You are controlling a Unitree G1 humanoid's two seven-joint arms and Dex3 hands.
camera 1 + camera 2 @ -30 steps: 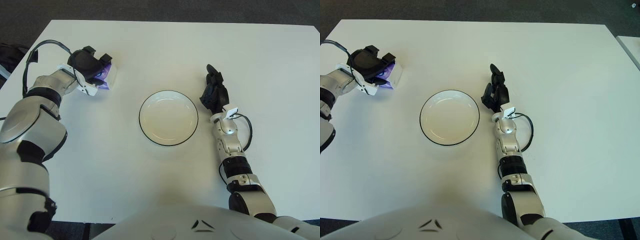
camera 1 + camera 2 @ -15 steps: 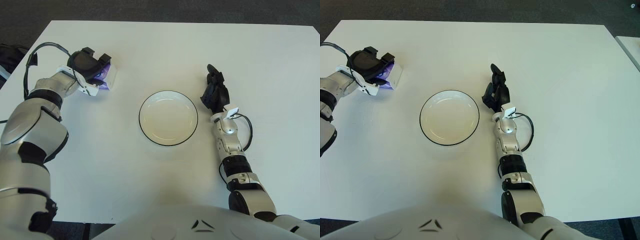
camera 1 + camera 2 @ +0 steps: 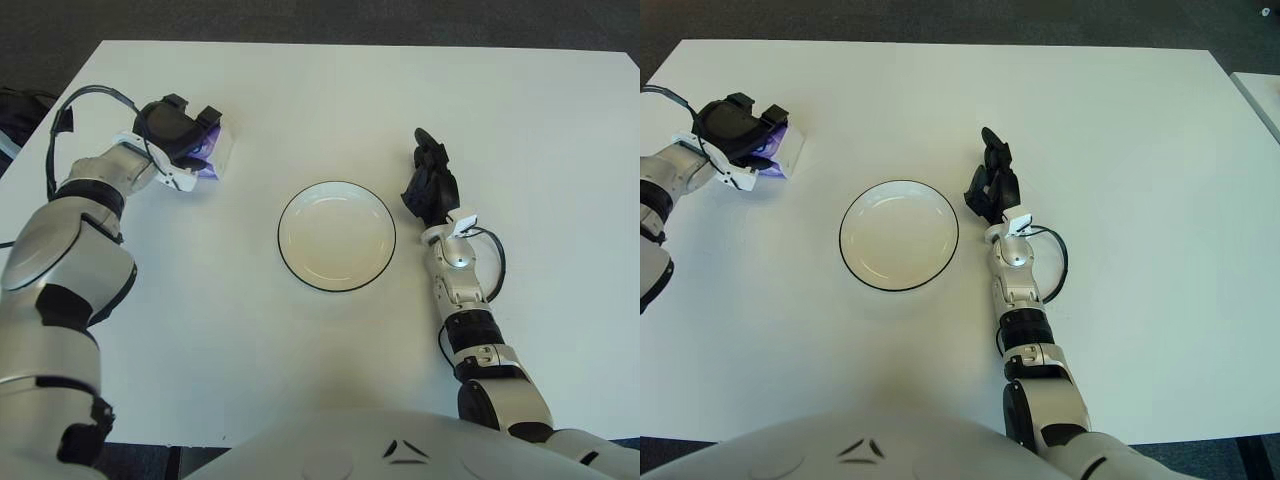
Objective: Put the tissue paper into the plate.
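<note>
The tissue paper (image 3: 212, 160), a small purple-and-clear pack, sits upper left of the frame, clasped by the left hand (image 3: 178, 135). Being slick and soft, it could slip or crumple on the way to the plate (image 3: 337, 236) at centre. The right hand (image 3: 430, 182) shows right of the plate, fingers relaxed. White table (image 3: 330, 90), dark floor beyond.

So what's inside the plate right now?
Nothing shows inside the plate; its whole bowl is uncovered. The tissue pack is at the far left of the table, partly covered by the left hand. The right hand shows right of the plate.
</note>
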